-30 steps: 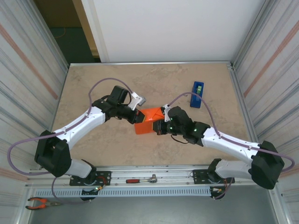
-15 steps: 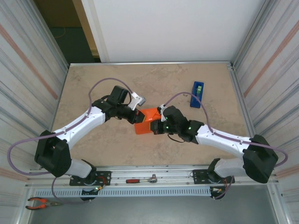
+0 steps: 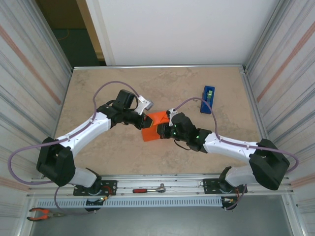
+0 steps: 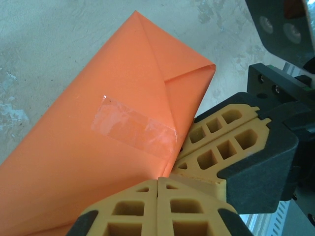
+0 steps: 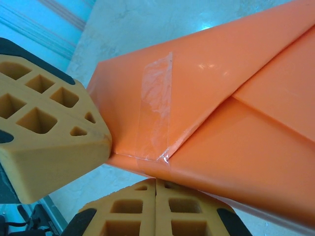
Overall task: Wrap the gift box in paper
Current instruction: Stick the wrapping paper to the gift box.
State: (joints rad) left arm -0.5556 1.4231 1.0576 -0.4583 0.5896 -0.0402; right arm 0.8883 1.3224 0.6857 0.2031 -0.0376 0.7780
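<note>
One shift, right fingers farther in along paper, left fingers unmoved

- I found the left gripper and the right gripper, both closed, crowding the folded paper from either side, with their fingertips almost meeting at its corner.
- The blue tape dispenser stood well apart, far right.
- I had open table behind the parcel and along the near edge.

The left arm and the right arm are white with black joints. A thin purple cable runs along each. The fingers are yellow blocks with square holes.
</note>
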